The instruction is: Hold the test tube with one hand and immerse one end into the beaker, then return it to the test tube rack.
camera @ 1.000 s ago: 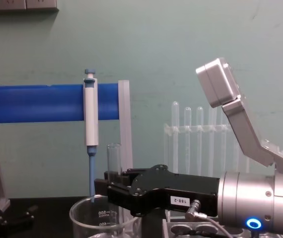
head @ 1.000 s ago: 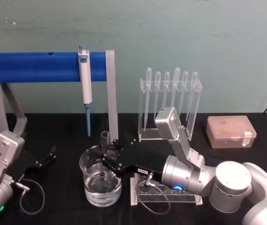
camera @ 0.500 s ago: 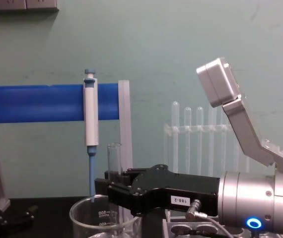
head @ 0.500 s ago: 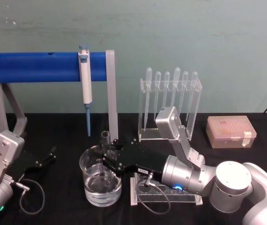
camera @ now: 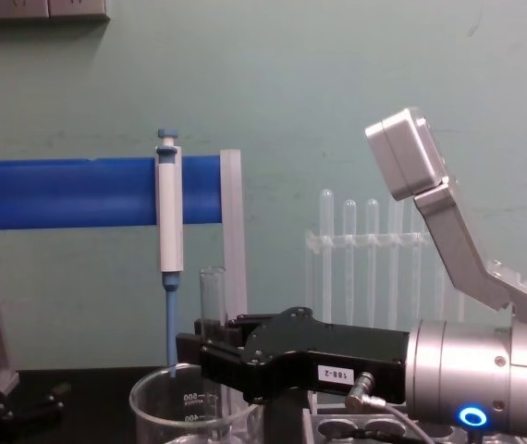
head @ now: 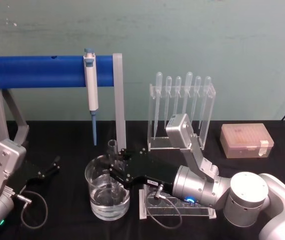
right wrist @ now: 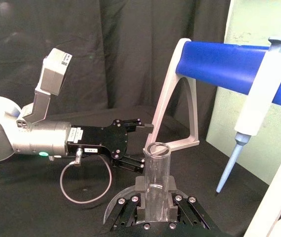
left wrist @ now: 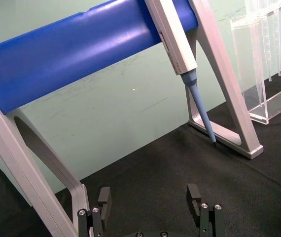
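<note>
A: Head view first. Your right gripper (head: 113, 172) reaches in from the right over the beaker (head: 91, 180), and its fingers are closed on the tube (head: 112, 150).
B: You have the tube upright, with its lower end down inside the beaker, at the water. The rack (head: 202, 214) lies on the worktop (head: 72, 145) under your right arm. Your left gripper (head: 50, 168) sits low at the left, well apart from the beaker.
A: Left wrist view: your left fingers (left wrist: 104, 197) stand wide apart above bare worktop, near the foot of the blue stand (left wrist: 71, 54).
B: Right wrist view: you see the tube (right wrist: 155, 177) straight up between the right fingers (right wrist: 185, 210), which pinch it from both sides below its open top.
A: Chest view: your right gripper (camera: 203, 351) comes in level from the right, above the beaker's rim (camera: 153, 393). The tube (camera: 212, 291) rises above the fingers, just beside the stand's grey post.
</note>
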Controlling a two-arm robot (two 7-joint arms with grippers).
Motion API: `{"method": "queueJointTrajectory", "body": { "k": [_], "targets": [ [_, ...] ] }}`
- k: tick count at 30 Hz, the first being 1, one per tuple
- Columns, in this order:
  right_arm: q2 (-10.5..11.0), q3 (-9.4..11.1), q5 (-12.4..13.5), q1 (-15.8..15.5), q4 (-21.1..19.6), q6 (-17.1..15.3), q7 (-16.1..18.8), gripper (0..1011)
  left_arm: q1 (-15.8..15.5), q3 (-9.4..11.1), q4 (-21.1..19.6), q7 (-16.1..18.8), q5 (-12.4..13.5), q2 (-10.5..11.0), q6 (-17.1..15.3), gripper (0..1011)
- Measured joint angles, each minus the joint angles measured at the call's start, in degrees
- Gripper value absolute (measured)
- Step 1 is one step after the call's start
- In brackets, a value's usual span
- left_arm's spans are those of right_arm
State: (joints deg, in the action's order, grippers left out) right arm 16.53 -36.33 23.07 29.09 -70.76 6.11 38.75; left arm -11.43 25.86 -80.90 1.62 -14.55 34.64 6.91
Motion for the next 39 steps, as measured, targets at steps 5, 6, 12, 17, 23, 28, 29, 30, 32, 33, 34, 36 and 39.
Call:
{"method": "queueJointTrajectory", "body": {
  "k": [5, 6, 12, 17, 23, 28, 29, 30, 32, 33, 34, 36, 39],
  "targets": [
    [0.0, 0.0, 0.0, 0.0, 0.0, 0.0, 0.0, 242, 0.0, 0.0, 0.0, 0.0, 0.0, 0.0, 0.0, 1000],
    [0.0, 0.0, 0.0, 0.0, 0.0, 0.0, 0.0, 242, 0.0, 0.0, 0.0, 0.0, 0.0, 0.0, 0.0, 1000],
    [0.0, 0.0, 0.0, 0.0, 0.0, 0.0, 0.0, 242, 0.0, 0.0, 0.0, 0.0, 0.0, 0.0, 0.0, 1000],
    [0.0, 0.0, 0.0, 0.0, 0.0, 0.0, 0.0, 242, 0.0, 0.0, 0.0, 0.0, 0.0, 0.0, 0.0, 1000],
    [0.0, 0.0, 0.0, 0.0, 0.0, 0.0, 0.0, 242, 0.0, 0.0, 0.0, 0.0, 0.0, 0.0, 0.0, 1000],
    [0.0, 0.0, 0.0, 0.0, 0.0, 0.0, 0.0, 242, 0.0, 0.0, 0.0, 0.0, 0.0, 0.0, 0.0, 1000],
    [0.0, 0.0, 0.0, 0.0, 0.0, 0.0, 0.0, 242, 0.0, 0.0, 0.0, 0.0, 0.0, 0.0, 0.0, 1000],
    [0.0, 0.0, 0.0, 0.0, 0.0, 0.0, 0.0, 242, 0.0, 0.0, 0.0, 0.0, 0.0, 0.0, 0.0, 1000],
    [0.0, 0.0, 0.0, 0.0, 0.0, 0.0, 0.0, 242, 0.0, 0.0, 0.0, 0.0, 0.0, 0.0, 0.0, 1000],
    [0.0, 0.0, 0.0, 0.0, 0.0, 0.0, 0.0, 242, 0.0, 0.0, 0.0, 0.0, 0.0, 0.0, 0.0, 1000],
    [0.0, 0.0, 0.0, 0.0, 0.0, 0.0, 0.0, 242, 0.0, 0.0, 0.0, 0.0, 0.0, 0.0, 0.0, 1000],
    [0.0, 0.0, 0.0, 0.0, 0.0, 0.0, 0.0, 242, 0.0, 0.0, 0.0, 0.0, 0.0, 0.0, 0.0, 1000],
    [0.0, 0.0, 0.0, 0.0, 0.0, 0.0, 0.0, 242, 0.0, 0.0, 0.0, 0.0, 0.0, 0.0, 0.0, 1000]
  ]
}}
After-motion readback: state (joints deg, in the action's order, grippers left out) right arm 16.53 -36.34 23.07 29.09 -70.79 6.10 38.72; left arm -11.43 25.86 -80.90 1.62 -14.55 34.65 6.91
